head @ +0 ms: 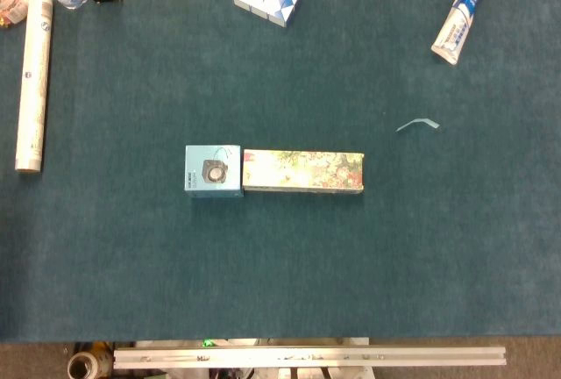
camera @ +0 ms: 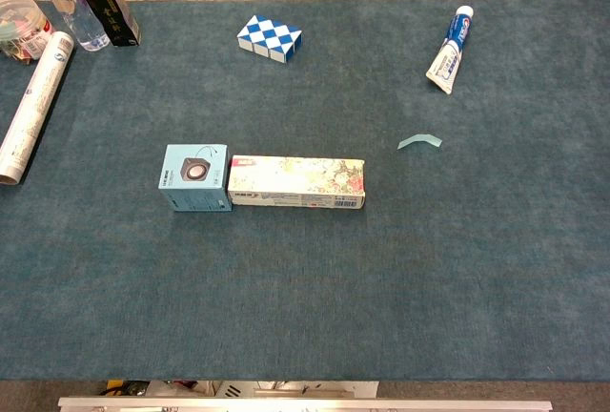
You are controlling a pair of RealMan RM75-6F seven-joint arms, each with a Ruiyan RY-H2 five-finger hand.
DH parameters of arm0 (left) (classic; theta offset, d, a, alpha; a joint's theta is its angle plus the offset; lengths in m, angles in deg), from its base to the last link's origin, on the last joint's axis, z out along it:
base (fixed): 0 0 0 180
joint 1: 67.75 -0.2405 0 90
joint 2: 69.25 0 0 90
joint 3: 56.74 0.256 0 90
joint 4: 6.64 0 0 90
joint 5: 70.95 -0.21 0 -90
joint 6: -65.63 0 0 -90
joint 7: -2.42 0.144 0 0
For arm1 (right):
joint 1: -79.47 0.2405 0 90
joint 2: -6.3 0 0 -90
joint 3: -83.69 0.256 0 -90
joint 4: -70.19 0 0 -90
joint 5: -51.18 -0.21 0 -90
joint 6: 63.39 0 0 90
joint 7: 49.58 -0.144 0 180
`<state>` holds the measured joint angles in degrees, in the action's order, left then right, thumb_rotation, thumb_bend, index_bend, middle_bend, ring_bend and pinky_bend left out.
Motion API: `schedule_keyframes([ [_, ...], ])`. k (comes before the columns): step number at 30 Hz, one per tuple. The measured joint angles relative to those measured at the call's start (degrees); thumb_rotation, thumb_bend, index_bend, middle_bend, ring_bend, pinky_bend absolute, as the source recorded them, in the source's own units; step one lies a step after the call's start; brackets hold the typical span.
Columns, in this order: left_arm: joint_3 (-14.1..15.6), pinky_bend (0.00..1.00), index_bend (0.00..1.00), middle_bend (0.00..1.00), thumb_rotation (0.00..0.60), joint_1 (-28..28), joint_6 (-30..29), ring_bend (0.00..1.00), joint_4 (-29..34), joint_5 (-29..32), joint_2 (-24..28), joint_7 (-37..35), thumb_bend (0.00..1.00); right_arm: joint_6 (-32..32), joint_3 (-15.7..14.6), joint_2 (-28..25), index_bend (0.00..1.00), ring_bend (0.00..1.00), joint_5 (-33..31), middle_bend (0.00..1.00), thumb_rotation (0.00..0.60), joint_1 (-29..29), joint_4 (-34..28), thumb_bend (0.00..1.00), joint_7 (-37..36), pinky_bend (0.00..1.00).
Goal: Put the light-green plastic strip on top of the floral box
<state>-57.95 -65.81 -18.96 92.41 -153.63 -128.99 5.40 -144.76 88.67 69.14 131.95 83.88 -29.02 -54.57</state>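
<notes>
1. Light-green plastic strip (camera: 419, 141) lies bowed on the table (camera: 305, 278), at about two o'clock from the floral box (camera: 296, 182), well apart.
2. Neither of my hands shows in either view, so their state I cannot tell.
3. Floral box lies flat, touching the speaker box (camera: 194, 176); its broad top should take the strip.

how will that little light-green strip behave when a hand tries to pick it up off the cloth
The light-green plastic strip looks thin and bowed upward, so it is probably very light and bendy, and may flex when pinched. Its raised arch might give fingertips a way under. Being so slight, it would likely slide across the table cloth if nudged.
</notes>
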Motion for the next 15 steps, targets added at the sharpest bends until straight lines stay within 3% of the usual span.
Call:
schedule_keyframes([
  [15,0.1,0.0,0.13,0.13,0.6,-0.2,-0.4,0.1,-0.3,-0.6,0.0,-0.9,0.2,0.8,0.4,-1.6,0.2,0.25,1.5,0.29,0.6,1.1,-1.8,0.14,-1.0,0.26],
])
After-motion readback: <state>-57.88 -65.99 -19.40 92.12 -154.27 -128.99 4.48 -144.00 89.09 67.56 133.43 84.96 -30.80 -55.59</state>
